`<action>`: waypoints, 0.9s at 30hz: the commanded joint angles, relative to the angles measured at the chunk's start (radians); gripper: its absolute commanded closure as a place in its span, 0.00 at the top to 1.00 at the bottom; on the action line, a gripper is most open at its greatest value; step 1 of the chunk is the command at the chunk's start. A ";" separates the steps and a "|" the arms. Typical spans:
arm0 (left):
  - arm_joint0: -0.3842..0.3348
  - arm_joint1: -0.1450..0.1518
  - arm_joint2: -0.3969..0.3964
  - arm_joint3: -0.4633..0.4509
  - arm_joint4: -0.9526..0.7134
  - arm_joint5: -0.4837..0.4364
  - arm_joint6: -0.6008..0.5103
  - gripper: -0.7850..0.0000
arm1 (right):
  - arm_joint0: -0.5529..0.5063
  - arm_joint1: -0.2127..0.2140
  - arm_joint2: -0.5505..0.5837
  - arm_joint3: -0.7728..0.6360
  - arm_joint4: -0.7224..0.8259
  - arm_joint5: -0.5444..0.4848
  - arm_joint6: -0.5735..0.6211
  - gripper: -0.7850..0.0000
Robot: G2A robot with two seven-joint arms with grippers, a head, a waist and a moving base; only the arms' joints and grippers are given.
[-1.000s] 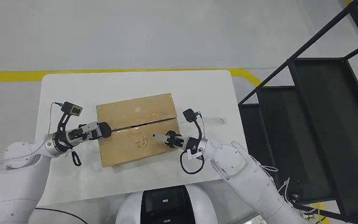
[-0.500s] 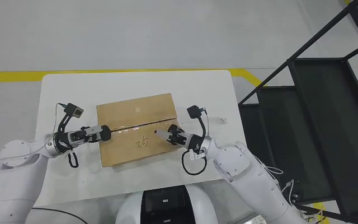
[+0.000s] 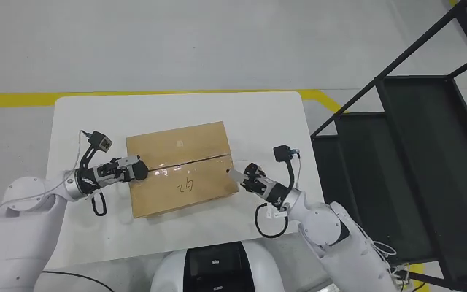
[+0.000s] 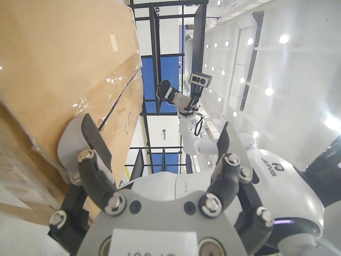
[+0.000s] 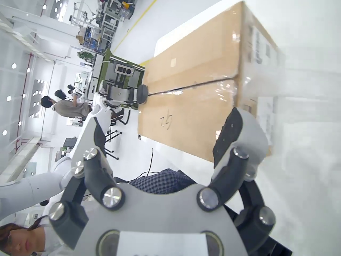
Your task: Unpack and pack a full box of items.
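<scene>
brown box (image 3: 182, 169) sits mid frame on white table (image 3: 277, 117), flaps down. left gripper (image 3: 137, 167) at box's left edge by middle seam, fingers wide apart. right gripper (image 3: 238, 177) just beside box's right side, fingers apart.

On the box (image 3: 182, 150), the top flap nearer to me carries a handwritten mark (image 3: 184, 187) in dark pen, just beside the taped seam. It is two characters, and I cannot say whether they are digits or letters. The far flap has a small pale sticker (image 5: 173, 62) with print too fine to read. The end facing my right arm bears white labels (image 5: 260, 50) whose dark print is blurred. A small sign (image 4: 163, 135) sits on a white wall panel behind, and I cannot read it.
</scene>
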 commanded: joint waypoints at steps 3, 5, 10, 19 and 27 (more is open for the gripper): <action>-0.003 -0.001 0.006 0.002 -0.008 0.016 0.000 1.00 | -0.040 0.000 0.004 0.043 0.061 -0.037 -0.010 1.00; -0.003 -0.001 0.006 0.002 -0.008 0.016 0.000 1.00 | -0.044 -0.002 -0.005 0.093 0.098 -0.071 -0.025 1.00; -0.003 -0.001 0.006 0.002 -0.008 0.016 0.000 1.00 | -0.025 -0.014 -0.037 0.250 0.193 -0.159 -0.089 1.00; -0.003 -0.001 0.006 0.002 -0.008 0.016 0.000 1.00 | 0.066 -0.042 -0.080 0.520 0.346 -0.336 -0.230 1.00; -0.003 -0.001 0.006 0.002 -0.008 0.016 0.000 1.00 | 0.210 -0.080 -0.155 0.748 0.437 -0.422 -0.285 1.00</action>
